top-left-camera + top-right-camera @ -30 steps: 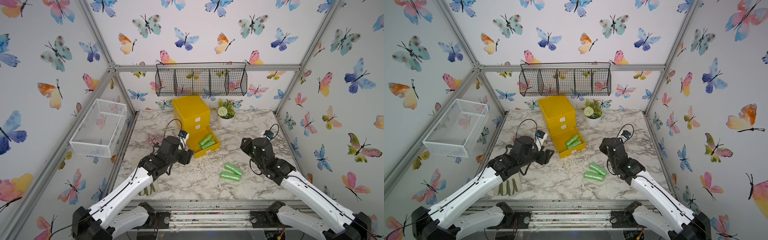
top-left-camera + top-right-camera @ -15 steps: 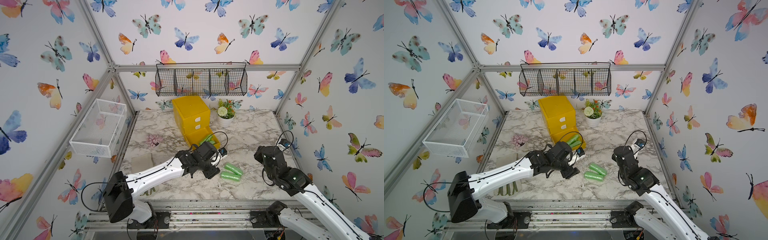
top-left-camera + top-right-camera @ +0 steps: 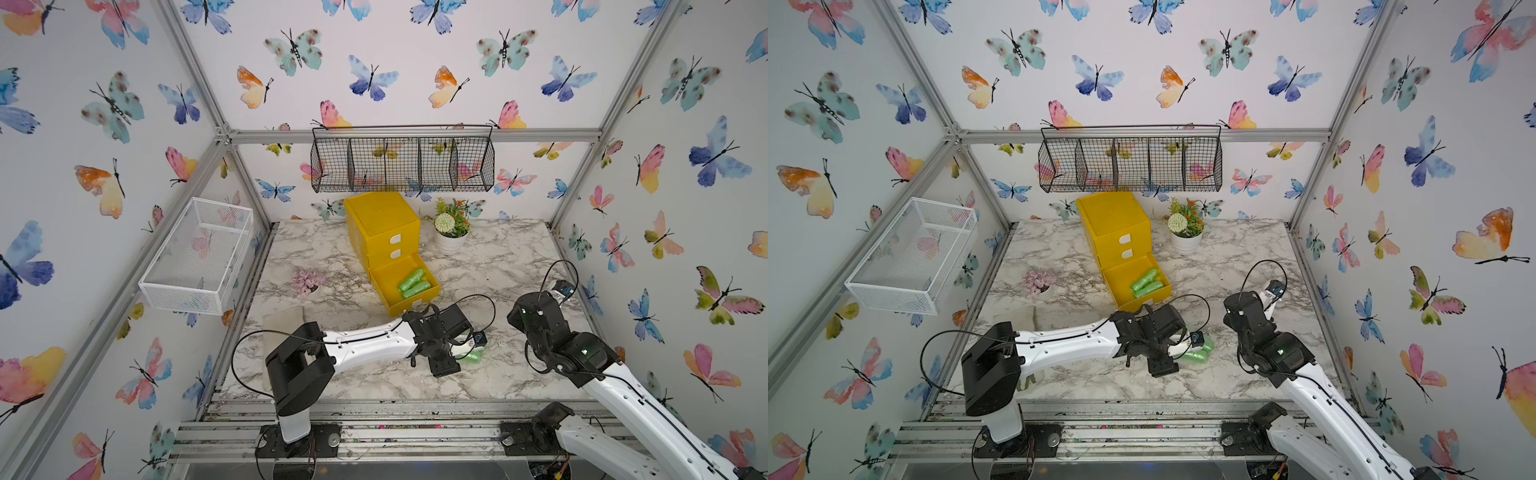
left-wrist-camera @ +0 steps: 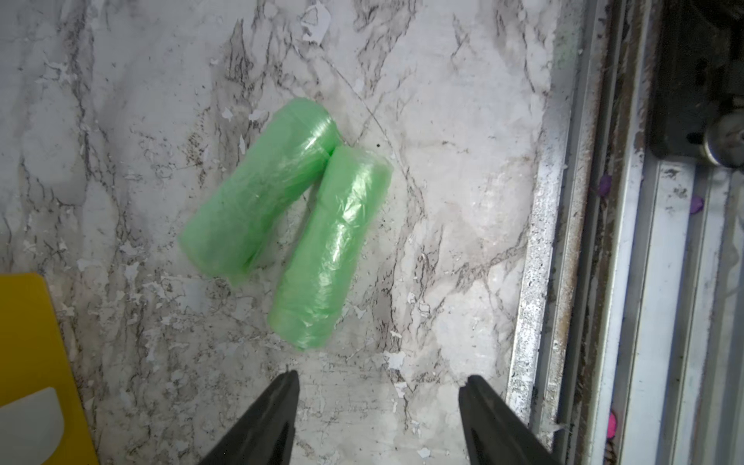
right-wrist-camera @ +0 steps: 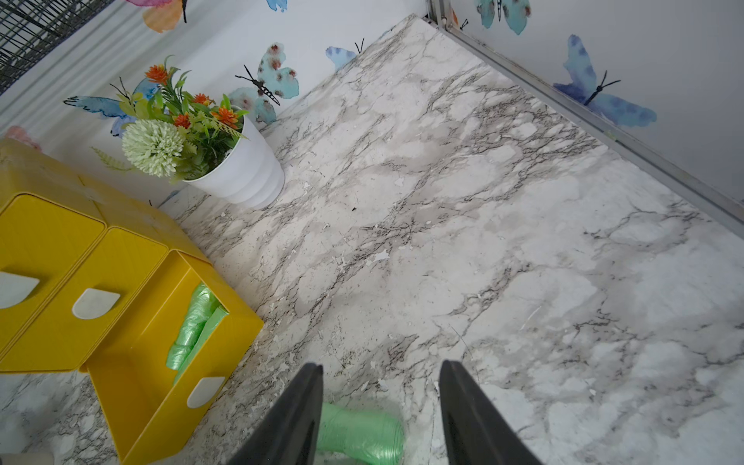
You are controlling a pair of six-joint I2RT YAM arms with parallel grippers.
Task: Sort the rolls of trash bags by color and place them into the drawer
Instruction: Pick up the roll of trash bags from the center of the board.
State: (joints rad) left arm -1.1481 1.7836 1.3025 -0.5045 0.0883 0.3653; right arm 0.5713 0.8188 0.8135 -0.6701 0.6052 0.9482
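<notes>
Two green rolls of trash bags [image 4: 257, 189] [image 4: 330, 249] lie touching at one end on the marble table, just ahead of my left gripper [image 4: 381, 376]. That gripper hangs over them, open, with nothing between its fingers. In both top views the left wrist covers most of these rolls [image 3: 473, 356] [image 3: 1200, 355]. The yellow drawer chest [image 3: 382, 224] stands at the back. Its bottom drawer [image 5: 161, 402] is pulled out with two more green rolls [image 3: 413, 283] inside. My right gripper [image 5: 381, 364] is open above the table, apart from a green roll [image 5: 362, 437] below it.
A white pot of flowers [image 3: 451, 235] stands right of the chest. A small pink flower cluster [image 3: 307, 282] and a beige pad [image 3: 282, 324] lie to the left. A white mesh basket [image 3: 199, 257] and a black wire basket [image 3: 403, 164] hang on the walls. The metal front rail [image 4: 563, 241] runs close to the rolls.
My left arm has swung from beside the drawer across to the front, over the two loose green rolls. My right arm has drawn back to the right.
</notes>
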